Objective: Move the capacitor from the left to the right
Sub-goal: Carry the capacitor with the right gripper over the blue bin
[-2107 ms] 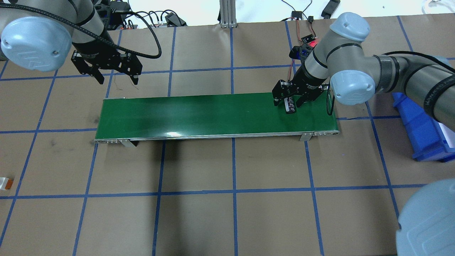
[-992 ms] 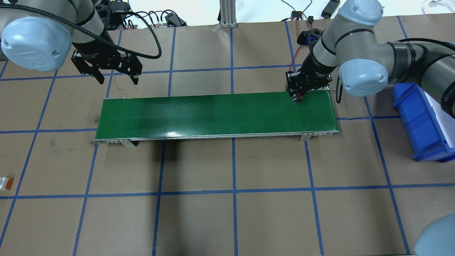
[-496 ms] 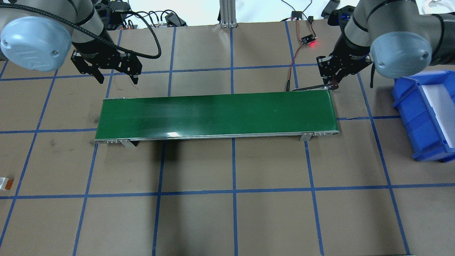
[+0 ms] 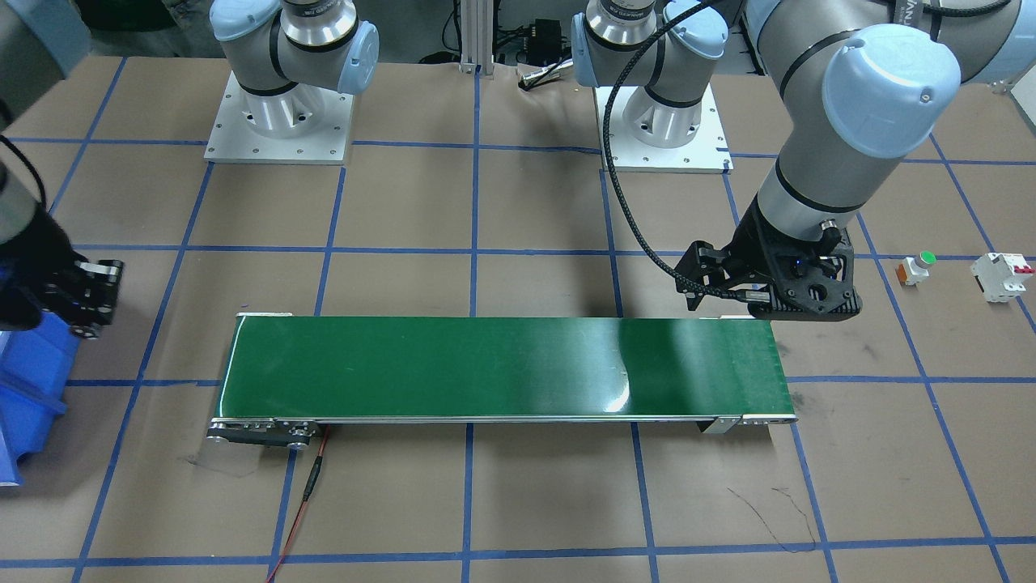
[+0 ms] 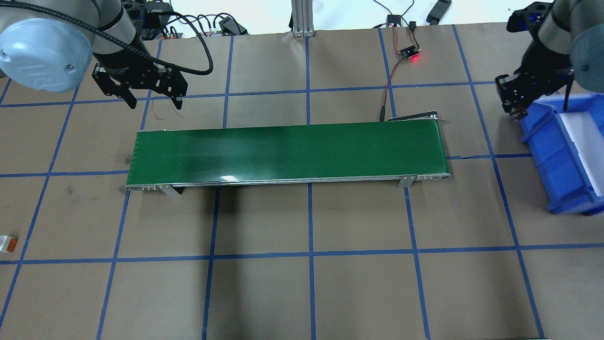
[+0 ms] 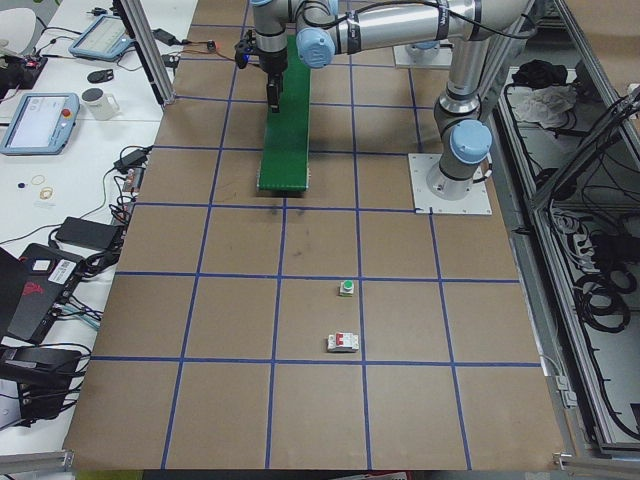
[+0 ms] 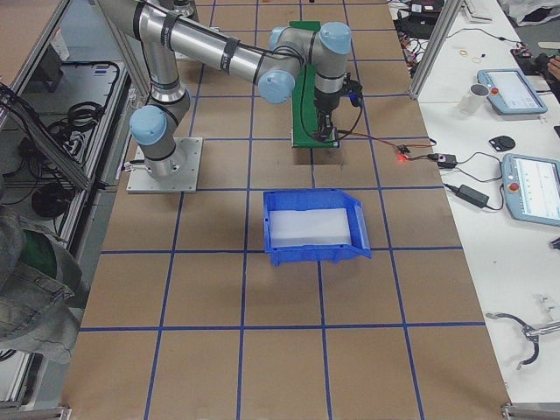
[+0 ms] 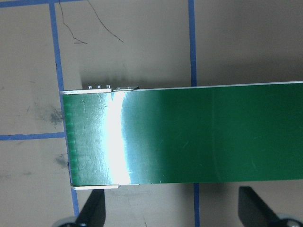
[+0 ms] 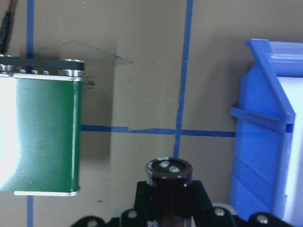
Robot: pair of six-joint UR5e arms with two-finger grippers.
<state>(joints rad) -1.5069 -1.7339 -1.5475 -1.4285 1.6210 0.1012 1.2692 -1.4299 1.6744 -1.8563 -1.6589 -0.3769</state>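
Jaws of the right gripper [image 9: 168, 191] are clenched on the capacitor [image 9: 168, 169], which sticks out of them end-on to the wrist camera, showing a dark round face with two pale spots. The pair hangs above bare table [image 5: 467, 137], between the right end of the green conveyor belt [image 5: 283, 150] and the blue bin [image 5: 554, 156], just beside the bin's near wall. That wall stands between the capacitor and the bin's white inside. A crossing of blue tape lines lies on the table in the gap. Behind the belt a small sensor board [image 5: 409, 53] glows red, and its wire runs to the belt's corner. The left gripper [image 5: 155, 101] hangs near the belt's left end, jaws released and wide with nothing between them. Well off on the robot's left, a green-capped push button [image 4: 917, 267] and a white circuit breaker [image 4: 1002, 277] sit on the table.
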